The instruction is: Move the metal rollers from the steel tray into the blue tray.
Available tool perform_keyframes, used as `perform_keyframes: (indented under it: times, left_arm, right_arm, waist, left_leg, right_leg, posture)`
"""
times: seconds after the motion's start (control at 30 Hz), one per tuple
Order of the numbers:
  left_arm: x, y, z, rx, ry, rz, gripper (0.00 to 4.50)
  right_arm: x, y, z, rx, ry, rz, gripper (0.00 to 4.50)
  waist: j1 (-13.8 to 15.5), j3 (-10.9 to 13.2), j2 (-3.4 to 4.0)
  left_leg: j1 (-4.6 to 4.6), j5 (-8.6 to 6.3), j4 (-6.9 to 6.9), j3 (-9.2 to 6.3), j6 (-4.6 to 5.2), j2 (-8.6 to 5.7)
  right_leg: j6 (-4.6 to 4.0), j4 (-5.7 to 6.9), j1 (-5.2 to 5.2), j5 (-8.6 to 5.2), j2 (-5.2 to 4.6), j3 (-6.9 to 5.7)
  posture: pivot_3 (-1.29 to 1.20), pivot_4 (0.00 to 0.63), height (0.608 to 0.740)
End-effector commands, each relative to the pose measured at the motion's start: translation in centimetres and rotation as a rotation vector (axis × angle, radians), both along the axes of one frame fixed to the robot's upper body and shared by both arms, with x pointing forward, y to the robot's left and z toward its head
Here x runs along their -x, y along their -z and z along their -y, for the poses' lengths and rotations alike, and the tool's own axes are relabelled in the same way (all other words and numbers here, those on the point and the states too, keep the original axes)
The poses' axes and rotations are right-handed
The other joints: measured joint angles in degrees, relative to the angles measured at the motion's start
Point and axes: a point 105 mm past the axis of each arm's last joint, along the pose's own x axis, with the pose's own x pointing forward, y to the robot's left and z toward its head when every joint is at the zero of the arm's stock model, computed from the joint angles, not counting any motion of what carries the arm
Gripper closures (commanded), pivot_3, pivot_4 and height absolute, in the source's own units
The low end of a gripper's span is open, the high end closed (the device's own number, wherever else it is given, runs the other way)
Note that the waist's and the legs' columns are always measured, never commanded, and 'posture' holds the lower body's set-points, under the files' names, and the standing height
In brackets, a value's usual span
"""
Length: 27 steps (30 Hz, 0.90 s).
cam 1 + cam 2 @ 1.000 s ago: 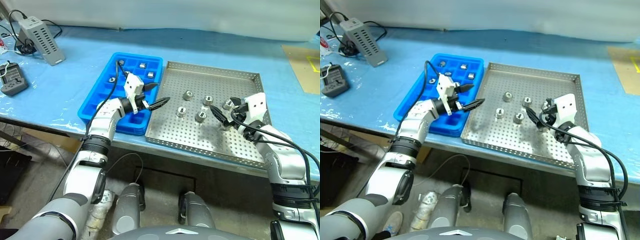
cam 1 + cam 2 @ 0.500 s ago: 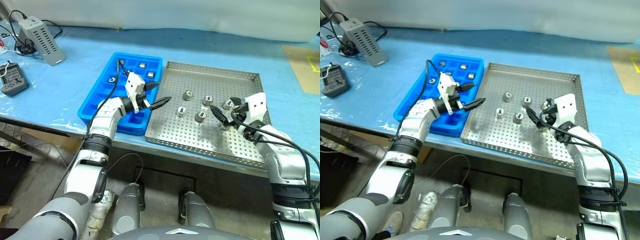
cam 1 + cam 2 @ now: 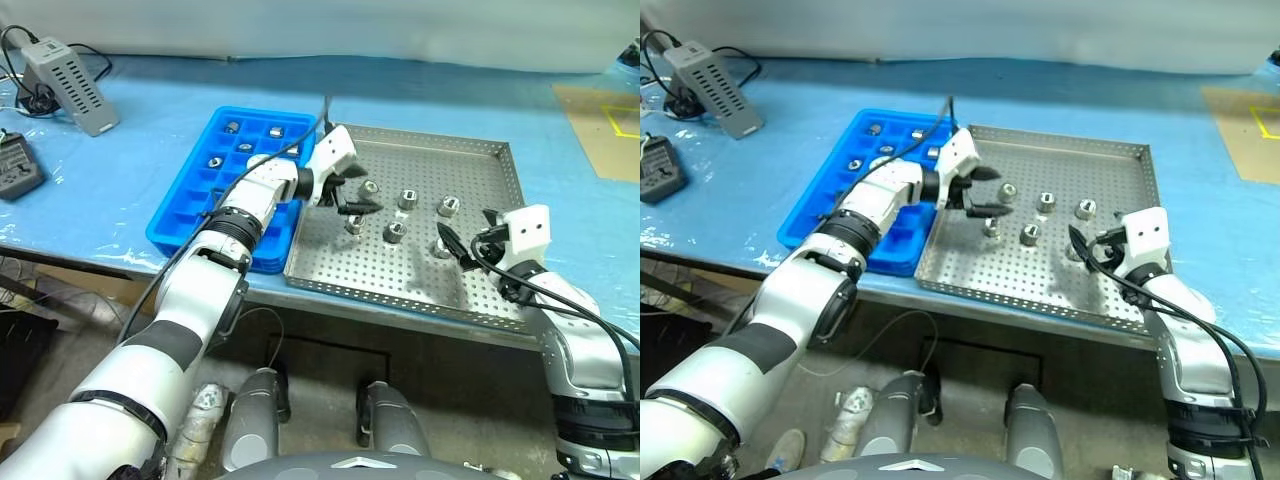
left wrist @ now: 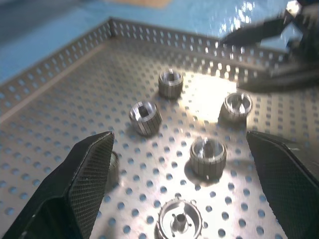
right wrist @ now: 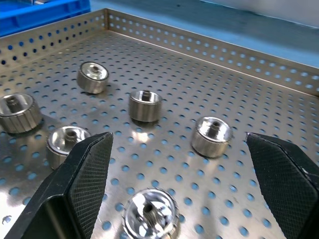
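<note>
Head views first: the left arm was stretched across the blue tray (image 3: 190,215), its forearm running toward 2 o'clock, so the left gripper (image 3: 357,196) hung over the left part of the steel tray (image 3: 470,300). Its fingers were spread wide with nothing between them, tips aimed at about 3 o'clock, right above the nearest of the rollers (image 3: 353,224). The right arm came up from 5 o'clock with the elbow bent, and the right gripper (image 3: 462,252) pointed toward 10 o'clock, low over the tray's right half. Fingers were apart there too, holding nothing, with one roller just beside the tips. Six rollers sat loose mid-tray, standing on end, holes facing up. A few more sat in the blue tray's far compartments, at 12 o'clock of that tray; I couldn't tell which way those were turned.

Left wrist view: both black fingers (image 4: 75,184) were well apart, framing the perforated floor. Five rollers showed between them, all upright, axis vertical. The other gripper's dark fingers poked in at 2 o'clock.

Right wrist view: again wide-open fingers (image 5: 82,179), empty. Six rollers stood upright on the holes, the closest at 6 o'clock, and the tray rim ran across behind them.
</note>
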Motion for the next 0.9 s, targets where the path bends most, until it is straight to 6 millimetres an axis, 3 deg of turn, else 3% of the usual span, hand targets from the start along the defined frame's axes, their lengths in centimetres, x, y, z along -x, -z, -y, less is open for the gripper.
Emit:
perform_keyframes:
  times: [0.03,0.13,0.23,0.37,0.5,0.63,0.73,0.83,0.9]
  left_arm:
    - [0.3,1.7,0.3,-0.114,0.026,0.023,0.00]
    - [-0.2,3.6,-0.1,-0.199,-0.035,0.056,0.55]
    - [-0.7,4.5,-0.5,-0.220,-0.094,0.077,1.49]
    - [-1.4,3.0,-0.4,-0.157,-0.135,0.097,2.74]
    - [-2.9,-1.3,-1.0,0.078,-0.251,0.088,2.74]
    - [-6.2,-8.4,-5.7,0.370,-0.593,0.242,2.74]
    - [-7.0,-11.8,-9.7,0.532,-0.854,0.383,2.74]
    - [-5.5,-12.3,-14.9,0.594,-1.194,0.577,2.74]
    - [-3.6,-10.0,-16.6,0.560,-1.312,0.598,2.74]
  right_arm:
    - [0.9,-1.5,0.8,0.014,0.045,0.061,0.02]
    - [1.3,-1.7,1.0,0.015,0.067,0.071,0.00]
    - [1.6,-1.7,1.4,0.011,0.098,0.080,0.00]
    - [1.8,-1.6,1.6,0.006,0.114,0.083,0.00]
    - [1.2,-1.3,1.5,-0.010,0.116,0.082,0.00]
    - [-1.7,-0.8,-0.9,-0.054,0.001,0.058,0.00]
    - [-4.1,-0.7,-2.9,-0.053,-0.096,0.043,0.00]
    - [-6.5,-1.4,-5.3,-0.044,-0.206,0.044,0.00]
    - [-7.8,-1.7,-6.8,-0.045,-0.275,0.043,0.00]
  waist:
    - [-0.27,0.00,-0.01]
    - [-0.42,0.00,-0.01]
    - [-0.85,0.00,-0.02]
    - [-0.95,0.00,-0.02]
    - [-1.19,0.00,-0.02]
    - [-1.21,0.04,-0.10]
    - [-0.70,0.04,-0.09]
    - [0.48,-0.08,0.11]
    - [1.89,-0.15,0.17]
  left_leg:
    - [0.00,0.00,0.02,0.00,0.00,0.00]
    - [0.02,0.00,0.04,0.00,0.00,0.00]
    - [0.07,0.00,0.06,0.00,0.00,0.00]
    - [0.04,-0.01,0.07,-0.01,0.01,-0.01]
    - [-0.01,-0.01,0.07,-0.01,0.02,-0.02]
    - [-0.02,-0.01,0.11,-0.03,0.02,0.02]
    - [-0.02,0.01,0.18,-0.22,-0.03,0.08]
    - [-0.02,0.03,0.13,-0.28,-0.05,0.16]
    - [-0.18,0.09,0.07,-0.33,0.06,0.20]
  right_leg:
    - [0.00,0.00,0.00,0.00,0.00,0.00]
    - [0.00,0.01,0.01,0.00,0.00,0.00]
    - [0.01,0.02,0.07,0.01,0.00,0.00]
    - [0.01,-0.01,0.09,0.00,0.00,0.00]
    - [0.00,0.00,0.02,0.01,-0.01,-0.01]
    - [-0.02,0.04,-0.03,0.03,-0.01,-0.06]
    - [-0.08,0.07,-0.05,0.13,-0.02,-0.30]
    - [-0.08,0.06,0.00,0.13,-0.02,-0.45]
    - [-0.06,0.04,-0.04,0.11,-0.02,-0.66]
  posture:
    - [-0.31,0.150,0.740]
    - [-0.34,0.150,0.740]
    - [-0.35,0.150,0.740]
    - [-0.34,0.150,0.740]
    - [-0.29,0.150,0.740]
    - [-0.05,0.150,0.740]
    - [0.07,0.150,0.740]
    - [0.20,0.150,0.740]
    - [0.26,0.150,0.740]
